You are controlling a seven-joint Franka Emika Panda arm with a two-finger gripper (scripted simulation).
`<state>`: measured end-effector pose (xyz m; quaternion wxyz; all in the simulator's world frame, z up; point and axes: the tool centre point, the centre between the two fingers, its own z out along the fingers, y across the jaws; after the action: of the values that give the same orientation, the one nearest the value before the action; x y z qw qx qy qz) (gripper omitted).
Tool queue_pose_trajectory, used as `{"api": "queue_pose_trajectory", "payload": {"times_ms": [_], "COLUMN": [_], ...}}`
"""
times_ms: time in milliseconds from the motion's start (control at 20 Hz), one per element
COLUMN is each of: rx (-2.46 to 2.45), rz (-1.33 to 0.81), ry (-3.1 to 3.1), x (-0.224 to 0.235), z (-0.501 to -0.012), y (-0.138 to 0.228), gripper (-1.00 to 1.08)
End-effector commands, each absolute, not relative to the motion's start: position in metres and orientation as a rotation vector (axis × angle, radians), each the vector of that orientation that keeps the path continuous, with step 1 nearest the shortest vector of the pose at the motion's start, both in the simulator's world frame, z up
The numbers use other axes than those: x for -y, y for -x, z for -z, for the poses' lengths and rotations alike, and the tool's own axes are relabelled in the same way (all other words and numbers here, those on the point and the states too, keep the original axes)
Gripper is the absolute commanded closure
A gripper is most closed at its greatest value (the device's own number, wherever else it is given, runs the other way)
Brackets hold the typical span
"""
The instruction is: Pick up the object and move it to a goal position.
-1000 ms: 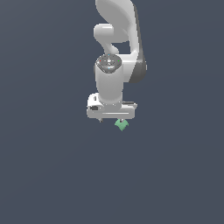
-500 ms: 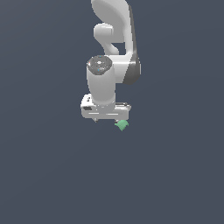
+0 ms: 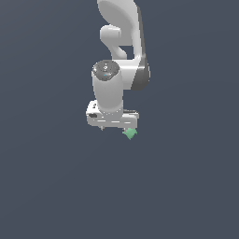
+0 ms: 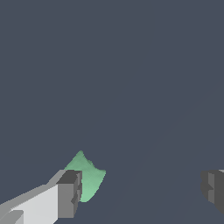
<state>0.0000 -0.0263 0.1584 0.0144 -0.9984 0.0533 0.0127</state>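
A white Franka Panda arm (image 3: 119, 60) reaches down from the top of the exterior view against a plain dark grey-blue background. Its gripper (image 3: 114, 127) points downward. The green block (image 3: 130, 134), much smaller than the gripper body, sits just below the gripper's lower edge, toward the exterior view's right end of it.

In the wrist view, the 2 dark grey fingertips (image 4: 70, 192) stand wide apart, so the gripper (image 4: 142, 189) is spread open and holds nothing. The green block (image 4: 87, 177) lies right beside 1 fingertip, partly hidden behind it, and well apart from the other fingertip. It appears to sit outside the gap between them, though the overlap makes this hard to confirm.
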Motion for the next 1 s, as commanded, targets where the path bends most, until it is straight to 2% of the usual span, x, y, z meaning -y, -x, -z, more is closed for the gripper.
{"api": "queue_pose_trajectory", "payload": {"times_ms": [0, 950], "rx": [-0.196, -0.724], "rz": [-0.04, -0.026], "ry": [3.107, 3.045], "x": [0.024, -0.021], "z": [-0.156, -0.122], "y": [0.001, 0.028], "gripper": [-0.92, -0.92]}}
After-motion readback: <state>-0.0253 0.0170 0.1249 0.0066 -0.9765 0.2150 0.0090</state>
